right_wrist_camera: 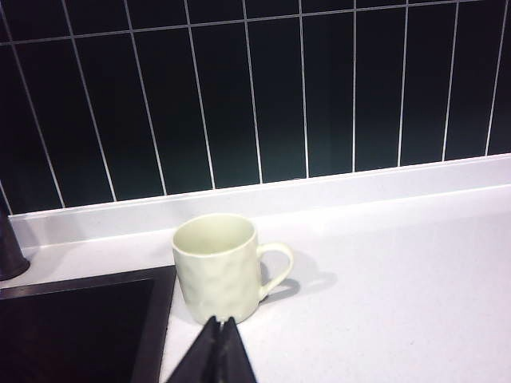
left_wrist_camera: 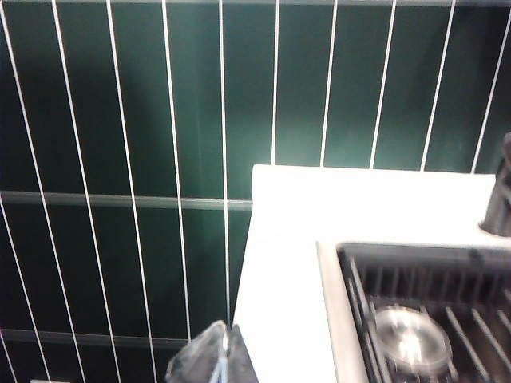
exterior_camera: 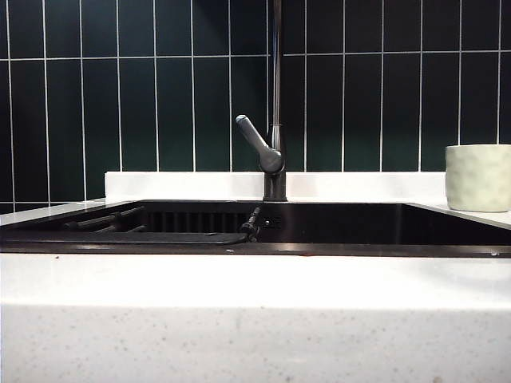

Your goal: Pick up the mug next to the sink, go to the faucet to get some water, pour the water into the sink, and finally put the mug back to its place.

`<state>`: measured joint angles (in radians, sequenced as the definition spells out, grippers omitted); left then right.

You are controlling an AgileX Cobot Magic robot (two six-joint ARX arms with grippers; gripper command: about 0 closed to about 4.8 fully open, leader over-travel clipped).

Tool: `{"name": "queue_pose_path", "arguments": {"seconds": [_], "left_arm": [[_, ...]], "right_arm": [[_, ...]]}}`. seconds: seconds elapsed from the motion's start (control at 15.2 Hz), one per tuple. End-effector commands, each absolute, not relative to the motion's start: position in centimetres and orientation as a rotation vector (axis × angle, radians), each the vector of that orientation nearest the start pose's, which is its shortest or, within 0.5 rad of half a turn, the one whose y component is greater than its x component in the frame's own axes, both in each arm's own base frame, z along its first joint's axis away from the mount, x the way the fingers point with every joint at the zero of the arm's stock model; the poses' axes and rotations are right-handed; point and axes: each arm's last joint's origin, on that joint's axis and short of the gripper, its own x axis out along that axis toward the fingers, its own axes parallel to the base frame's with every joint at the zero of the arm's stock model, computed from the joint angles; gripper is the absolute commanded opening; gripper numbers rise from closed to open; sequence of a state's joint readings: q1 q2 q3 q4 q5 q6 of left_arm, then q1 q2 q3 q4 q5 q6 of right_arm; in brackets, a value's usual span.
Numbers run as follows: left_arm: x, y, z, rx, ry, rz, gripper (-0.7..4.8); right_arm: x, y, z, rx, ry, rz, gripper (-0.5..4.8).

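The mug is standing upright on the white tabletop at the right of the exterior view, and the picture edge is cutting off its right side, so its handle is not showing there. The right wrist view is showing the whole mug, with its handle pointing away from the sink and its base sitting just beside the sink's corner. The faucet is rising behind the sink, and its top is running out of the exterior view. Its grey lever is sticking out to the left. In the wrist views only the faucet's round base is peeking in at an edge. Neither arm is showing in the exterior view. The right gripper is hanging near the mug without touching it, with its fingers pressed together and holding nothing. The left gripper is blurry and mostly cut off, above the tabletop's far left corner; its fingers are looking shut too, with nothing between them. The left wrist view is looking down into the sink, where a slatted rack and a shiny round drain are lying, both fuzzy. Dark green wall tiles are filling the back of every view.
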<state>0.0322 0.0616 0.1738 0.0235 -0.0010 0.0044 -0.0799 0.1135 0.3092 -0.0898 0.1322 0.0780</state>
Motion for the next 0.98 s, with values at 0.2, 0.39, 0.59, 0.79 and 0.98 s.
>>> {"name": "queue_pose_path", "arguments": {"seconds": [0.2,0.39,0.59,0.79,0.98], "left_arm": [[13.7,0.4,29.8,0.024,-0.219,0.021,-0.05],[17.5,0.3,31.1,0.029,-0.149,-0.071,-0.05],[20.6,0.2,30.0,0.031,-0.12,-0.143,-0.04],[23.4,0.2,27.1,0.018,0.007,-0.174,0.26],[25.5,0.2,25.5,0.016,0.02,-0.194,0.49]], "right_arm": [[13.2,-1.6,30.4,0.003,-0.02,-0.249,-0.06],[16.7,-2.9,29.4,0.006,0.108,-0.301,-0.06],[18.5,-3.6,28.2,0.034,0.154,-0.329,-0.06],[19.4,-3.7,27.5,0.035,0.193,-0.315,1.87],[21.4,-4.9,25.8,0.014,0.248,-0.341,2.17]]}}
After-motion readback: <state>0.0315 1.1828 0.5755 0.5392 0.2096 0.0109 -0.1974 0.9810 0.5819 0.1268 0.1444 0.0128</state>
